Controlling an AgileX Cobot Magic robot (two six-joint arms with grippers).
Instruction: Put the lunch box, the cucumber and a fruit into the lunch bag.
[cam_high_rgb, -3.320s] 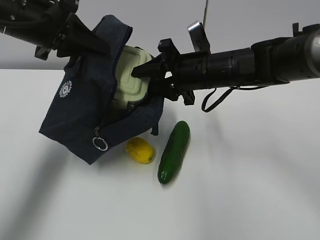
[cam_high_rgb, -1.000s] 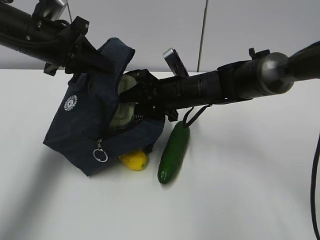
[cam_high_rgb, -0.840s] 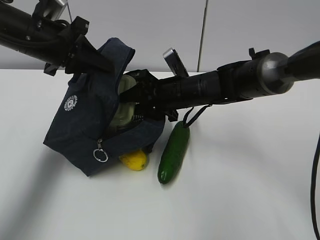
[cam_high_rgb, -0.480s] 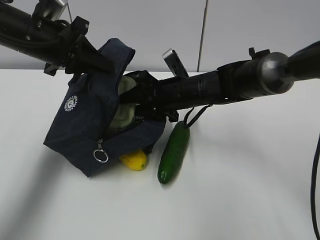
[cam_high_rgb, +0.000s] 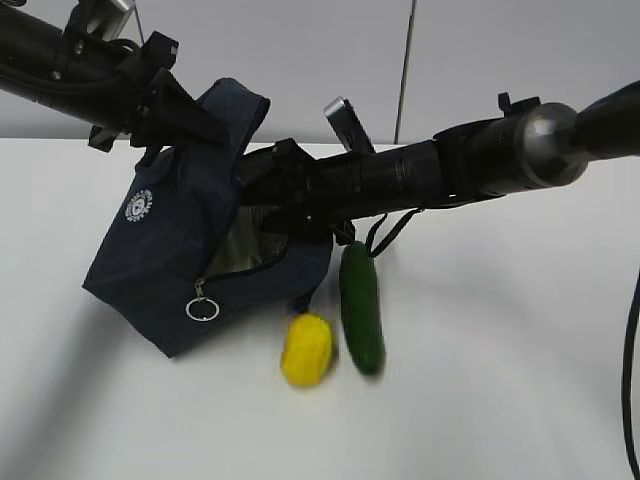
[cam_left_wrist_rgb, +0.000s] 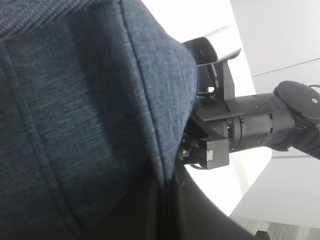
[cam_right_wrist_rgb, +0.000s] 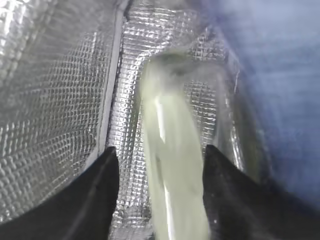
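Observation:
The navy lunch bag (cam_high_rgb: 165, 250) stands tilted at the left, its top held up by my left gripper (cam_high_rgb: 180, 112), which is shut on the fabric. Bag cloth (cam_left_wrist_rgb: 75, 100) fills the left half of the left wrist view. My right arm (cam_high_rgb: 450, 170) reaches into the bag's mouth. Inside, against the silver lining (cam_right_wrist_rgb: 55, 100), my right gripper (cam_right_wrist_rgb: 160, 150) is open around the pale green lunch box (cam_right_wrist_rgb: 172, 160), which is blurred, with a gap on its left side. The yellow fruit (cam_high_rgb: 307, 350) and the dark green cucumber (cam_high_rgb: 361, 308) lie on the table in front of the bag.
The white table (cam_high_rgb: 500, 400) stretches to the right and front. The bag's metal ring pull (cam_high_rgb: 201, 309) hangs at its front corner. A black cable loop (cam_high_rgb: 385, 232) dangles from my right arm just above the cucumber.
My right jaws have spread and the lunch box has sunk deeper into the bag. The fruit has rolled out from under the bag toward the front. The cucumber has swung to the right.

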